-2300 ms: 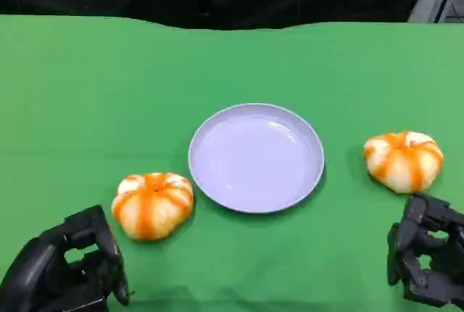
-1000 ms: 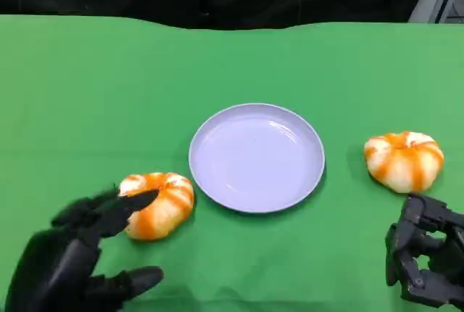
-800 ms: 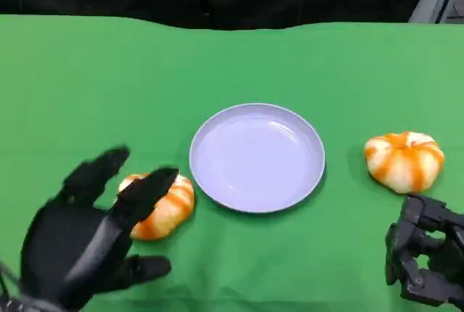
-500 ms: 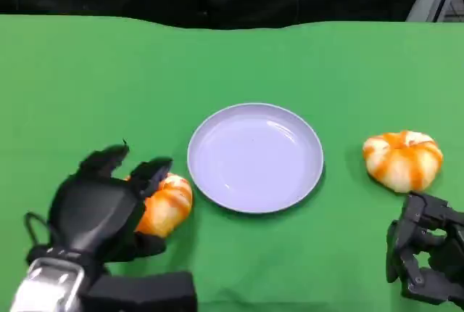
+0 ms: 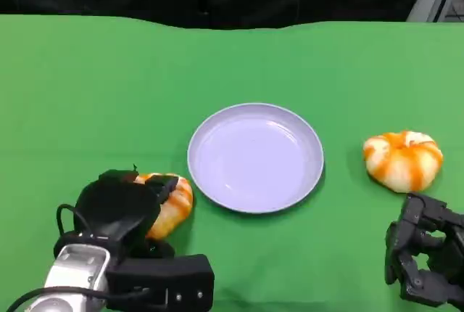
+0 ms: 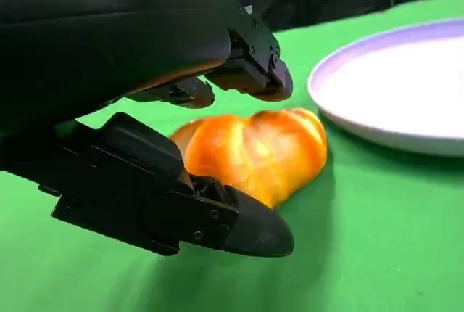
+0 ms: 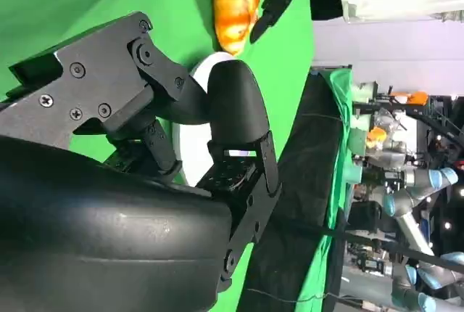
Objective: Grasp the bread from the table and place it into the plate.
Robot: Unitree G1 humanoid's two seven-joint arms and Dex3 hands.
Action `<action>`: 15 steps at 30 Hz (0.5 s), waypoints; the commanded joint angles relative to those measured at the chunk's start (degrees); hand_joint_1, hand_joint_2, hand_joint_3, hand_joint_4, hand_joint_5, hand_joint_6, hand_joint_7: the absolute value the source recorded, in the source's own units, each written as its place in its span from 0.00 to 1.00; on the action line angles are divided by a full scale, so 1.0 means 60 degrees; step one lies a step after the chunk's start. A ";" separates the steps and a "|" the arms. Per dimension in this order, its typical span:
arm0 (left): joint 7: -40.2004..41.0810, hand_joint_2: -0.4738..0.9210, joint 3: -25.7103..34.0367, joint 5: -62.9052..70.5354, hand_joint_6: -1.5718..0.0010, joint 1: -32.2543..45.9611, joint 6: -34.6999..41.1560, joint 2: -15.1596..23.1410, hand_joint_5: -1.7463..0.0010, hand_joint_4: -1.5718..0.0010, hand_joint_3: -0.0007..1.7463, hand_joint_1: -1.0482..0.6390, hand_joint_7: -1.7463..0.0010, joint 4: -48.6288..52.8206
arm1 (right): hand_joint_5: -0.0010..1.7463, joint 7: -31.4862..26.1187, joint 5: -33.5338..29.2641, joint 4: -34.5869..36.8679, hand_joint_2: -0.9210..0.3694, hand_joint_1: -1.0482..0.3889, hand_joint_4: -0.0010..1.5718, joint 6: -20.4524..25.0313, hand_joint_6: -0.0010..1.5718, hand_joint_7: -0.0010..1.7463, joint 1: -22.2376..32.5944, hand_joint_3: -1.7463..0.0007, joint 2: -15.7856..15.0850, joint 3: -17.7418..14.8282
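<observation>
Two orange-and-white striped bread rolls lie on the green cloth. The left bread (image 5: pixel 174 199) sits just left of the lilac plate (image 5: pixel 255 158), and the right bread (image 5: pixel 403 159) lies to the plate's right. My left hand (image 5: pixel 119 207) covers the left bread from the near side. In the left wrist view that bread (image 6: pixel 254 152) rests on the cloth between the upper fingers (image 6: pixel 250 72) and the thumb below, which are spread around it without clamping it. My right hand (image 5: pixel 428 261) stays curled and empty, just short of the right bread.
The green cloth (image 5: pixel 239 58) runs back to a black backdrop. The plate (image 6: pixel 399 87) holds nothing. The right wrist view looks past my curled right fingers (image 7: pixel 232 109) to the far bread (image 7: pixel 235 0).
My left hand has uncurled, lowered and reached forward until it sits over the left bread with its fingers around it. Bread, plate and right hand stay where they were.
</observation>
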 commanded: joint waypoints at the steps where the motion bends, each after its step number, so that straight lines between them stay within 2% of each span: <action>1: -0.0264 1.00 -0.0079 -0.0502 0.74 -0.0188 0.0278 0.0255 0.99 0.75 0.12 0.12 1.00 0.0370 | 1.00 -0.0062 0.0047 -0.0216 0.27 0.65 0.56 0.0073 0.46 0.98 0.0072 0.32 -0.0042 0.0018; 8: -0.0325 1.00 -0.0212 -0.1106 0.72 -0.0187 0.0376 0.0428 0.98 0.72 0.12 0.19 0.99 0.0407 | 1.00 0.0001 0.0117 -0.0081 0.27 0.65 0.56 -0.0011 0.45 0.98 -0.0015 0.32 -0.0031 0.0007; 11: -0.0167 1.00 -0.0261 -0.1269 0.69 -0.0218 0.0278 0.0466 0.98 0.69 0.10 0.26 0.98 0.0504 | 1.00 0.0059 0.0170 0.0022 0.27 0.65 0.55 -0.0080 0.45 0.98 -0.0061 0.32 -0.0028 -0.0007; 15: 0.0306 1.00 -0.0356 -0.1314 0.60 -0.0242 0.0188 0.0507 0.96 0.58 0.13 0.40 0.97 0.0619 | 1.00 0.0140 0.0250 0.0108 0.27 0.65 0.55 -0.0133 0.45 0.98 -0.0094 0.32 -0.0020 -0.0021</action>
